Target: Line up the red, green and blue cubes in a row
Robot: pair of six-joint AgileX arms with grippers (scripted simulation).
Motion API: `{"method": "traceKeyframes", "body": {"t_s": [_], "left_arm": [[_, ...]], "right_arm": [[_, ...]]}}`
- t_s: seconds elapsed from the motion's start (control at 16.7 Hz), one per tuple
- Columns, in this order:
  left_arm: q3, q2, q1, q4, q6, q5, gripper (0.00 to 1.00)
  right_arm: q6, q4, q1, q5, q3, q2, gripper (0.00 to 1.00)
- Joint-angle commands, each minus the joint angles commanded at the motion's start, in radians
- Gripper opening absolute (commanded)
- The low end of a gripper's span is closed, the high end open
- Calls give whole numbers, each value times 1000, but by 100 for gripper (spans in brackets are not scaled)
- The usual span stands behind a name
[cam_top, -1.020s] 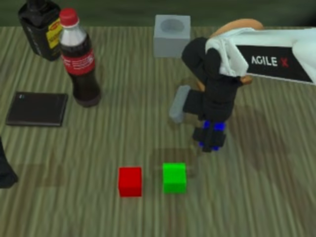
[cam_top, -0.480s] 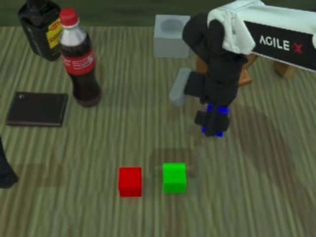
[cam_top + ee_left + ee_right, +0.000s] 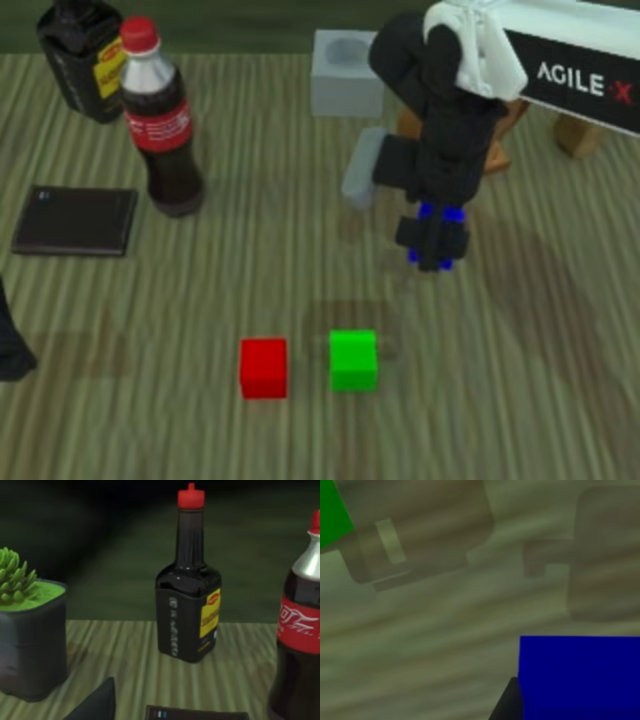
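Wooden table, right gripper lifted farther back, blue cube clamped.

The red cube is sitting just left of the green cube, apart from it. The right gripper is hanging behind and right of them, gripping the blue cube above the table.

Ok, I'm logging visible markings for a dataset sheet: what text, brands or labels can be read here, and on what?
"AGILE X", white letters with a red X, on the black panel of the right arm.
Cola bottle: white script on the red label, not readable.
Dark sauce bottle: a yellow label with a red badge and pale print on its side, too blurred to read.
Red cube and green cube: no markings.
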Motion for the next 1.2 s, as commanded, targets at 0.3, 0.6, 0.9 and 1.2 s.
{"method": "traceKeyframes", "body": {"t_s": [0.3,0.6,0.9,1.2], "left_arm": [[0,0,0,0,0,0,100],[0,0,0,0,0,0,100],[0,0,0,0,0,0,100],[0,0,0,0,0,0,100]], "right_arm": [[-76,56,71,-2,-249,-177,0],[-148,104,138,-4,-443,-329,0],[-149,106,137,-4,-450,-330,0],[-148,247,138,-4,-534,-277,0]]}}
